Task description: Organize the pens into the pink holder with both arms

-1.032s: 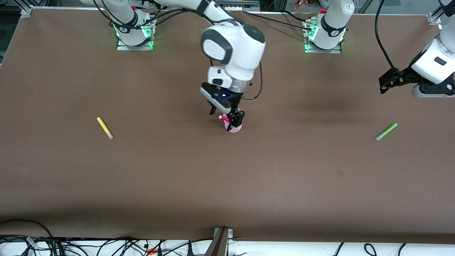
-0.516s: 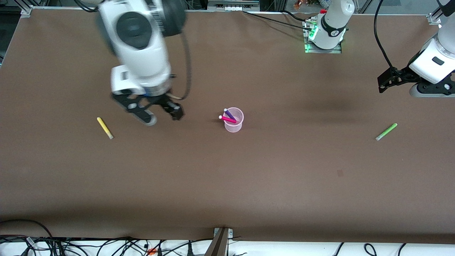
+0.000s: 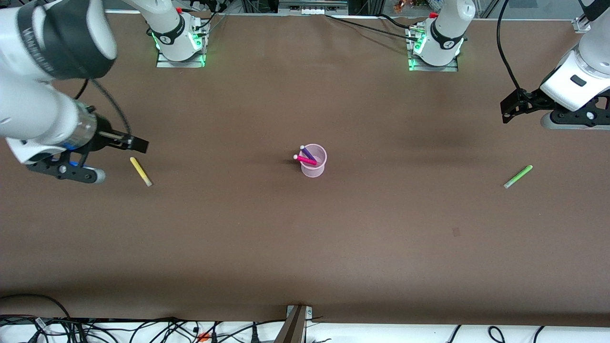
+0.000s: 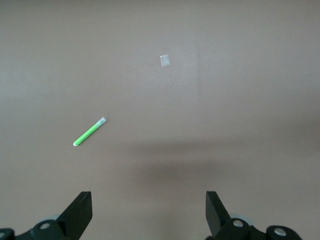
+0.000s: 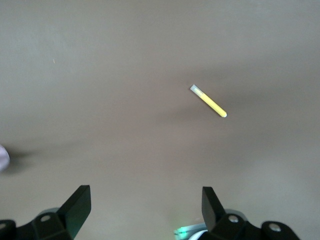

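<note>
Right gripper point(image 5: 145, 207) spread wide, empty, yellow pen point(image 5: 208, 101) ahead of fingertips. Left gripper point(image 4: 148, 212) likewise, green pen point(image 4: 89, 132) ahead.

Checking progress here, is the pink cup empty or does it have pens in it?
Not empty. The pink cup stands upright with a magenta pen and a purple pen leaning inside.

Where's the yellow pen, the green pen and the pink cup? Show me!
yellow pen point(image 3: 140, 171): front view, middle of its yellow barrel.
green pen point(image 3: 518, 176): front view, middle of its green barrel.
pink cup point(image 3: 314, 170): front view, its wall nearest the camera, below the two pens inside.
</note>
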`<state>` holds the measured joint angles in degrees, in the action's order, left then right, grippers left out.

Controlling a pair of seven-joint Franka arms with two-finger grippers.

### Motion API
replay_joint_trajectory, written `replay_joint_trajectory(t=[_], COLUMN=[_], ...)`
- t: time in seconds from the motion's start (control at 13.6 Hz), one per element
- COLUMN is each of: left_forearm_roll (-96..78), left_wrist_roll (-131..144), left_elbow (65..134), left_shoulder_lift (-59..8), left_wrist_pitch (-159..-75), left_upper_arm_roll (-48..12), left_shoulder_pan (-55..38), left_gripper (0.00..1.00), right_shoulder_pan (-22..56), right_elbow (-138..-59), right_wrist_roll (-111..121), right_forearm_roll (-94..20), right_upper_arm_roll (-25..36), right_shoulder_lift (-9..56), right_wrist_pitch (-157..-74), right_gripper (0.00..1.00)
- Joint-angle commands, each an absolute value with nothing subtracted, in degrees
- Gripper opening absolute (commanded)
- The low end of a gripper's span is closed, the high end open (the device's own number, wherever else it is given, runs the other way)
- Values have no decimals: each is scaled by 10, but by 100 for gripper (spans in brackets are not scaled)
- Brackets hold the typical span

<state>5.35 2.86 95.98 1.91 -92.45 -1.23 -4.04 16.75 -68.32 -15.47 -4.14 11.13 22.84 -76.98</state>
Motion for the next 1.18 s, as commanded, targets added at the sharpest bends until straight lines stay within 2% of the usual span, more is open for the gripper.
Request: replay_joint_trajectory(t=[0.0, 0.15, 0.22, 0.37, 0.44, 0.74, 1.11], left_forearm_roll=[40, 40, 40, 40, 40, 40, 41], left_wrist_roll=[17, 16, 16, 16, 16, 16, 16], left_elbow=[955, 954, 954, 954, 954, 954, 954], left_shoulder_lift=[25, 25, 25, 25, 25, 25, 25], left_wrist_pitch=[-915, -915, -915, -914, -914, -914, -914], left_upper_arm_roll=[-11, -11, -11, -11, -11, -11, -11], left_shoulder_pan=[-41, -41, -41, -41, -41, -41, -41], left_gripper=[100, 100, 100, 100, 100, 100, 100], right_shoulder_pan=[144, 144, 144, 145, 145, 145, 145], right_elbow=[-727, -776, -825, -926, -942, -940, -932], right_wrist_roll=[-51, -26, -24, -21, -19, -21, -29], right_forearm_roll=[-108, -105, -104, -102, -100, -21, -25], right_upper_arm_roll=[154, 165, 165, 164, 164, 164, 166], right_shoulder_lift=[216, 196, 172, 115, 106, 95, 91], right_wrist_pitch=[-776, -809, -844, -931, -947, -968, -964], right_gripper=[98, 95, 95, 96, 98, 99, 100])
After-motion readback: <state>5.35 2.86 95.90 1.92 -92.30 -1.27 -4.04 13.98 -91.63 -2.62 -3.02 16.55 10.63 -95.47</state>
